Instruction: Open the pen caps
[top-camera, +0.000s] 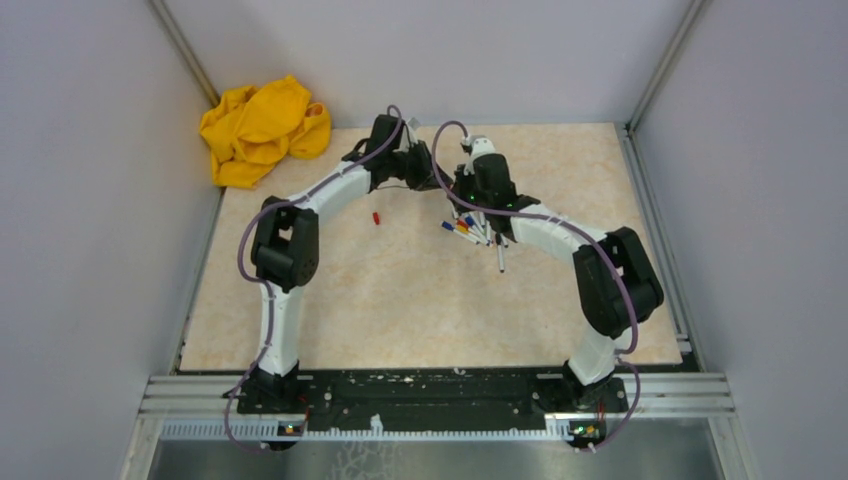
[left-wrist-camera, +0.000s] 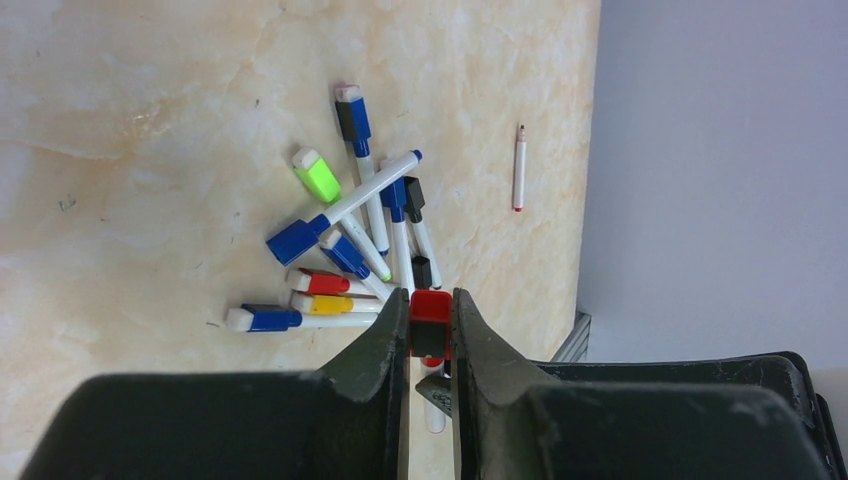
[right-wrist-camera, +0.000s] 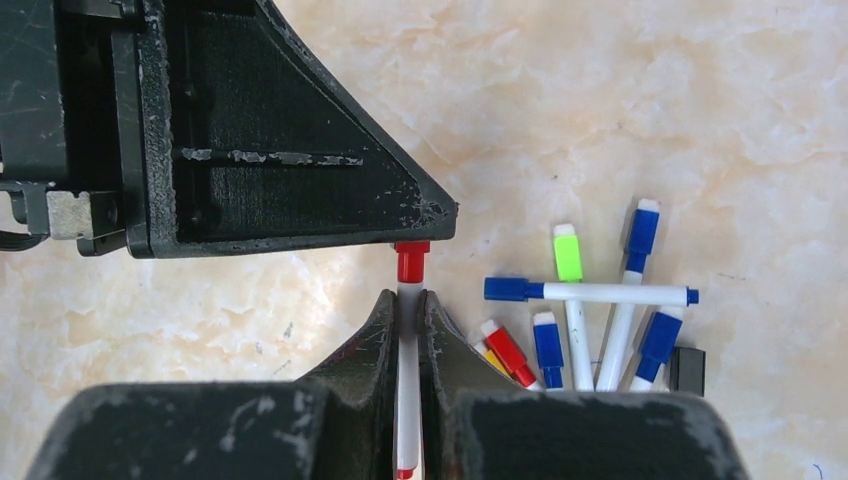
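- Pinching the red cap (left-wrist-camera: 431, 325) between the two fingers of the left gripper (left-wrist-camera: 431, 298), pressed tight on its sides; lower end of the cap lost in the shadow between them.
- Gripping a white pen barrel (right-wrist-camera: 408, 385) with the right gripper (right-wrist-camera: 407, 305), fingers squeezed together on it; near end of the barrel cut off at the bottom edge of the right wrist view.
- Seen from the right wrist, sitting on the tip of that barrel with no gap showing, its top covered by the left gripper's black finger.
- Lying on the table (top-camera: 400, 300) just beside both grippers: a pile of pens (left-wrist-camera: 345, 205) with blue, red, yellow and green caps on, crossed over one another, some ends hidden behind the gripper bodies.
- Resting apart from the pile: a lone thin pen (left-wrist-camera: 519, 168), reddish at the ends, too small to tell capped or bare.
- Showing from above only as a speck near the left arm: a small red piece (top-camera: 377, 217), perhaps a loose cap, too small to be sure.
- Bunched in the far left corner: a yellow cloth (top-camera: 262, 130).
- Hiding both sets of fingertips from the top view: wrists and cables.
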